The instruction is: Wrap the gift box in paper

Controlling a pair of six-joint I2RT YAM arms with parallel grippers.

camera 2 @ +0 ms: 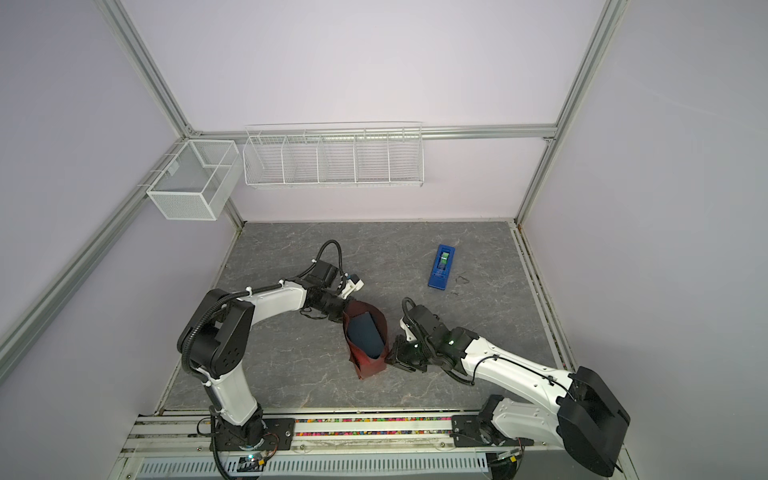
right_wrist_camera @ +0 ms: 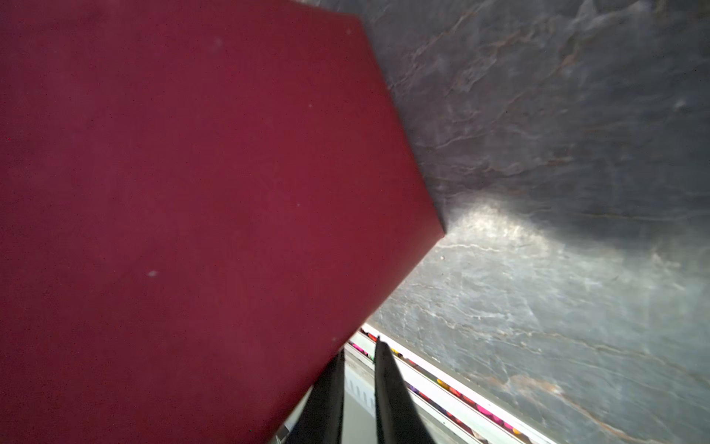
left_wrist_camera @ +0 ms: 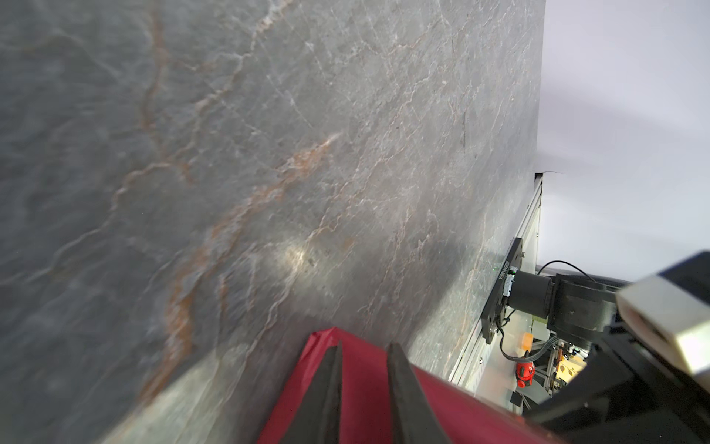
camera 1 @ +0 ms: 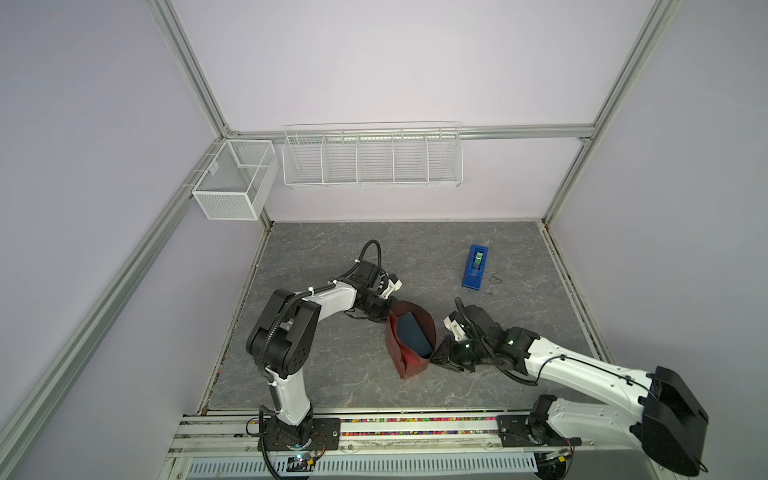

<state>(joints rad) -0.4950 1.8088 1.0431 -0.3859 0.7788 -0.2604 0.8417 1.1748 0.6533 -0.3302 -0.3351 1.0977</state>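
Note:
The dark navy gift box (camera 1: 413, 336) (camera 2: 365, 338) lies mid-table inside the red-maroon paper (camera 1: 409, 368) (camera 2: 370, 368), whose sides are raised around it like walls; only the box's top shows. My left gripper (camera 1: 388, 311) (camera 2: 343, 313) is at the paper's far left rim. In the left wrist view its fingers (left_wrist_camera: 365, 346) are drawn close together with red paper (left_wrist_camera: 365, 384) between them. My right gripper (camera 1: 435, 358) (camera 2: 390, 358) is against the paper's near right corner. Its fingers (right_wrist_camera: 359, 348) are almost together with nothing between them, and the paper (right_wrist_camera: 192, 192) overlaps one fingertip.
A slim blue tape dispenser (camera 1: 476, 266) with a green roll lies at the back right, small dark scraps (camera 1: 494, 279) beside it. One white wire basket hangs on the back wall, another on the left wall. The arms' mounting rail (camera 1: 415, 422) runs along the front edge.

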